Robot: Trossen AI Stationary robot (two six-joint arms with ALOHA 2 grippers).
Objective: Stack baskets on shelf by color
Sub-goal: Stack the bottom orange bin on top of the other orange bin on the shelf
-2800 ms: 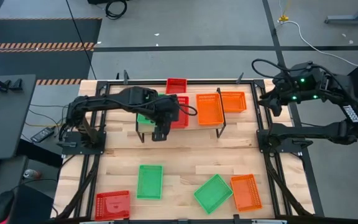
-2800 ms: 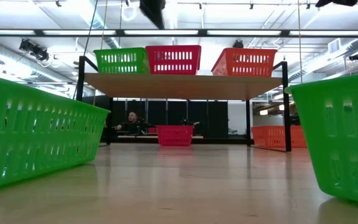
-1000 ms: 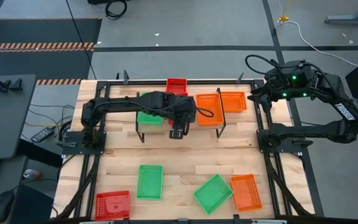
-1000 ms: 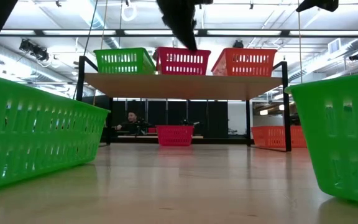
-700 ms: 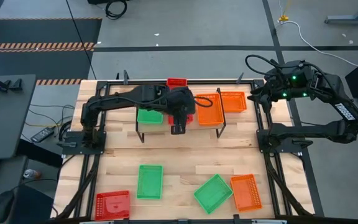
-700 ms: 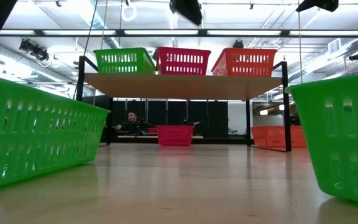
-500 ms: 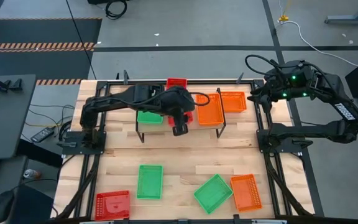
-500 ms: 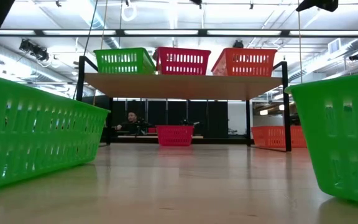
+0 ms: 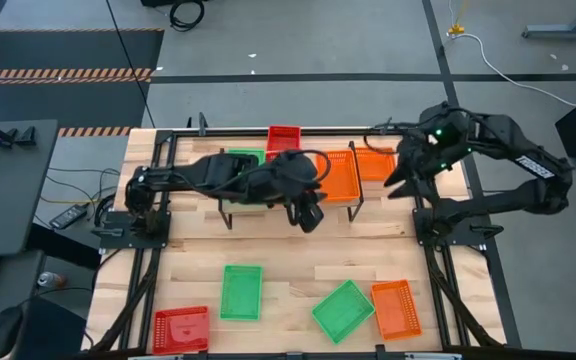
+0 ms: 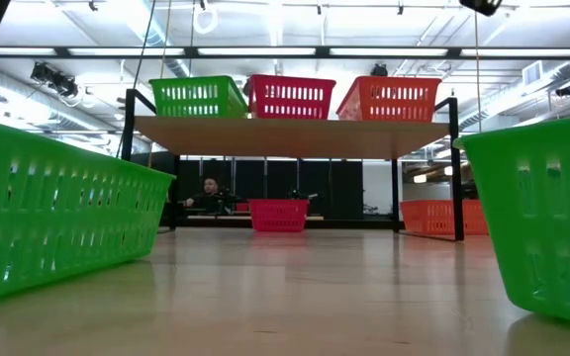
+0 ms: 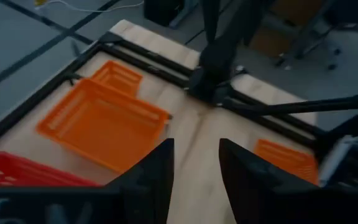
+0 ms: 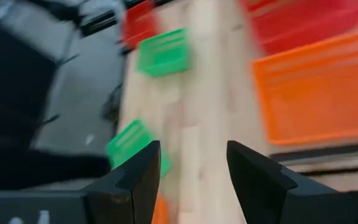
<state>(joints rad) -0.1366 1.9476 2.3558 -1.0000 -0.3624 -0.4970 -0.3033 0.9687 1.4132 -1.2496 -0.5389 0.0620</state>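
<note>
The shelf carries a green basket, a red basket and an orange basket side by side on their bottoms. My left gripper hangs open above the shelf's near edge, between the red and the orange basket, with nothing between its fingers. My right gripper is open and empty high at the table's right side. More baskets lie flat on the table.
Behind the shelf lie a red basket and an orange one. Toward the near edge lie a green basket, a red one, a tilted green one and an orange one. Bare wood lies between shelf and near baskets.
My left gripper has risen from just above the red basket on the shelf, out of the low view's top, rolling as it went and shifting a little toward the table's right and near edges. My right gripper has swung toward the shelf's right end. The red basket on the shelf has shifted a little to the right; the other baskets have stayed put.
</note>
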